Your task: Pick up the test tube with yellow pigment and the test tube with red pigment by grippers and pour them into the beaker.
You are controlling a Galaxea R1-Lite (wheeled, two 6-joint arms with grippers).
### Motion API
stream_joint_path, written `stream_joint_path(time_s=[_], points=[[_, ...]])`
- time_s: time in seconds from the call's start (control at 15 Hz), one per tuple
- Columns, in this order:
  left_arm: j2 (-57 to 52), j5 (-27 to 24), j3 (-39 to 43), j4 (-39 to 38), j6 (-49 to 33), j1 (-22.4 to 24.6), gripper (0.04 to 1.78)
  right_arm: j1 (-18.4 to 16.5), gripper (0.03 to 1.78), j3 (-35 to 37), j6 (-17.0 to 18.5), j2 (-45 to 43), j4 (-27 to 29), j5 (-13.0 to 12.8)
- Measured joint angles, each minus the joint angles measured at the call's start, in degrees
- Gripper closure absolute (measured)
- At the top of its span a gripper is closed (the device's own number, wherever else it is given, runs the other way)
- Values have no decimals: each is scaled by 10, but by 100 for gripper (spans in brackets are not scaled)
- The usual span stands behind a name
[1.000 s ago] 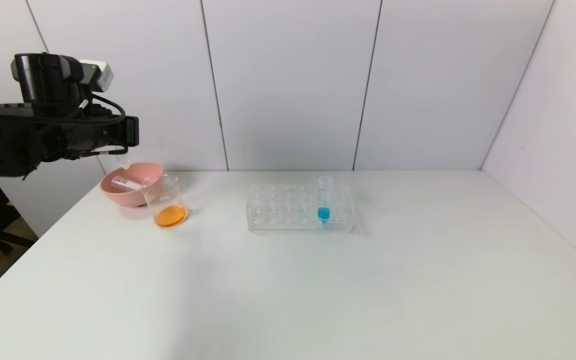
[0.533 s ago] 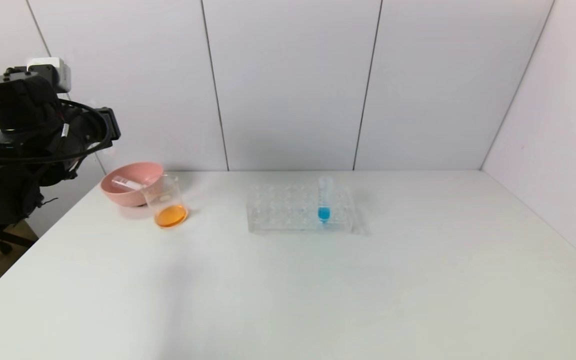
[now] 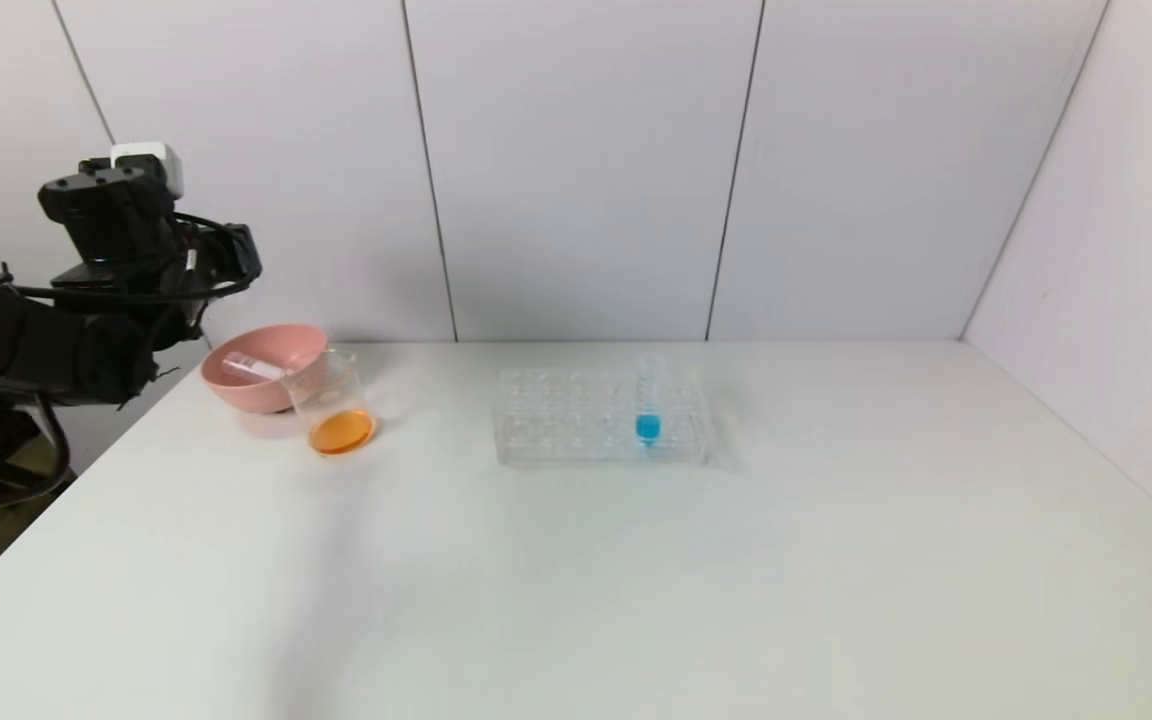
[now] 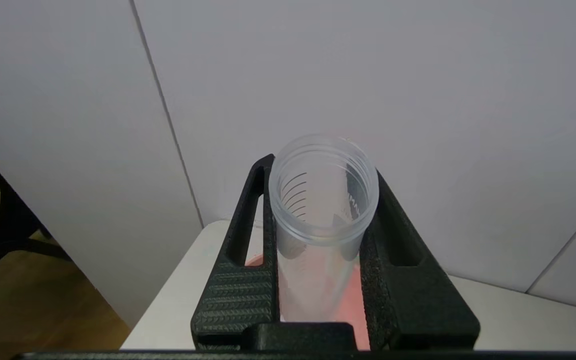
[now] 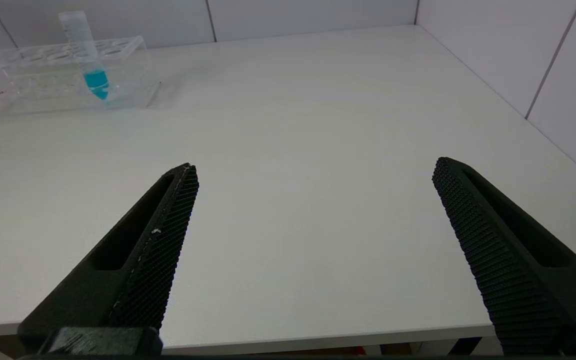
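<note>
**Change noted.** The left gripper (image 3: 186,262), at the upper left of the head view, has swung from a level pose over the pink bowl (image 3: 281,385) to a backed-off, still level pose left of the bowl and off the table (image 3: 636,560) edge. Judgement: the pour is over and the arm is carrying an emptied tube away; which pigment it held cannot be told.

**Item 1, held tube.** In the left wrist view a clear test tube (image 4: 323,220) sits clamped between the two fingers (image 4: 240,280), its open mouth above the fingertips, its body running down between them. No coloured liquid shows inside it.

**Item 2, beaker.** The beaker (image 3: 334,405) stands left of centre in the head view, just beside the bowl, with orange liquid at its bottom. Judgement: both pigments are already mixed.

**Item 3, bowl contents.** A second clear tube (image 3: 251,366) lies in the bowl.

**Item 4, rack.** The clear rack (image 3: 601,415) at centre holds only the blue tube (image 3: 648,405).

**Item 5, right gripper.** The right gripper (image 5: 313,200) is parked low over bare table, fingers spread wide, holding nothing.
</note>
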Motion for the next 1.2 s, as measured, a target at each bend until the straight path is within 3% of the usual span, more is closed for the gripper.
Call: stream_joint_path(time_s=[0.2, 0.73, 0.87, 1.2], points=[[75, -1, -83, 32, -6, 7, 136, 0, 10, 0, 0, 0, 0, 0], [130, -1, -100, 35, -19, 8, 130, 0, 10, 0, 0, 0, 0, 0], [132, -1, -99, 32, -19, 8, 115, 0, 10, 0, 0, 0, 0, 0], [132, 0, -97, 30, -19, 7, 40, 0, 10, 0, 0, 0, 0, 0]])
